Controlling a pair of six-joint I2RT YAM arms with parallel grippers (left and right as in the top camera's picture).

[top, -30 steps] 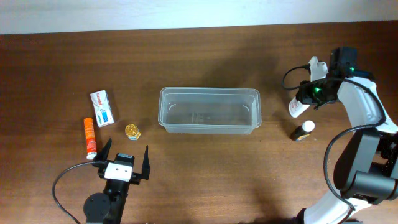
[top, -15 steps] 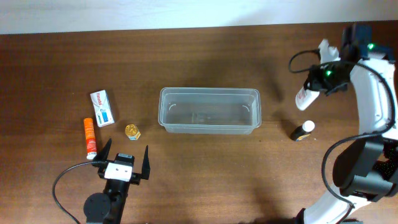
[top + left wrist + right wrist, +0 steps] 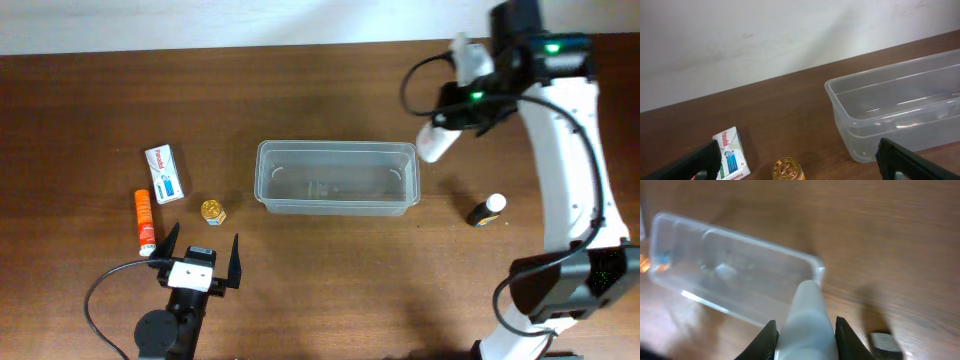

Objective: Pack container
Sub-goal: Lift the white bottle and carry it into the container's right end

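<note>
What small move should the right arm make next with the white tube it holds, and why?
Probably: shift the white tube toward the middle of the container before lowering. The right jaws are shut on it, and its tip hangs about at the container's right end rim, not clearly over the open inside.

The small white box [image 3: 731,154] carries a red brand word along its top that looks like "Panadol", small and tilted. The print on the orange tube [image 3: 145,221] and on the small dark bottle [image 3: 487,211] is too small to read.
</note>
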